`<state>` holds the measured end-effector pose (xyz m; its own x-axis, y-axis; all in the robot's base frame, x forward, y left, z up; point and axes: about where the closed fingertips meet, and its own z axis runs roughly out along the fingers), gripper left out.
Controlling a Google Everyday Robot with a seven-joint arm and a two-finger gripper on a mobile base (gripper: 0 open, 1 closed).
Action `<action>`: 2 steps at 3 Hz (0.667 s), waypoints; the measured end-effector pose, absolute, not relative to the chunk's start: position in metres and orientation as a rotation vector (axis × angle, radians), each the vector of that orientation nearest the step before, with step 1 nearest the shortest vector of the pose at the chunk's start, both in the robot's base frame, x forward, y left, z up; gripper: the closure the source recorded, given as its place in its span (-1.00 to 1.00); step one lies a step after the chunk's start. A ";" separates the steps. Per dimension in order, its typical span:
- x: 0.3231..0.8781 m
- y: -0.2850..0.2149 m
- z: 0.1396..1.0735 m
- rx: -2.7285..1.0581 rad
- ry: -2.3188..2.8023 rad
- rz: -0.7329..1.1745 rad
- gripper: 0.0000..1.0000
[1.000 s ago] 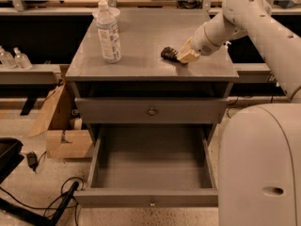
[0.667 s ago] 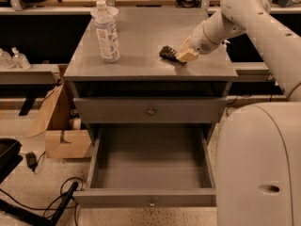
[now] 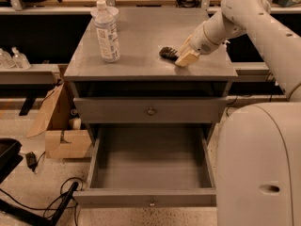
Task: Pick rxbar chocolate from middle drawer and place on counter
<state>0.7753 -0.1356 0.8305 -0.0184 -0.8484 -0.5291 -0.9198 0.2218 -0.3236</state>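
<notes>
Task status: the transfer is, by judgement, nearly complete. The middle drawer (image 3: 150,161) stands pulled out, below and in front of the plastic bottle (image 3: 107,32), and its grey floor carries nothing. The upper drawer front (image 3: 150,111) above it is closed. The rxbar chocolate (image 3: 166,52) is on the worktop (image 3: 141,65), to the right of the bottle and about as far from the front edge, well apart from it. It appears to lie flat on the surface or very close to it; contact underneath cannot be confirmed. The claw (image 3: 184,56) is directly beyond the bar on the side away from the bottle, low over the worktop and touching or just beside the bar's far end. The claw is apart, not clamped on the bar. Remaining step, as judged: lift the arm clear of the worktop. Orientation: the bar's long axis runs roughly across the worktop, tilted slightly, with one end pointing back toward the bottle and the other end pointing into the claw. Label direction is not readable.
</notes>
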 end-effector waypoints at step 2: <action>0.775 -0.135 0.834 -1.631 1.867 0.147 -1.00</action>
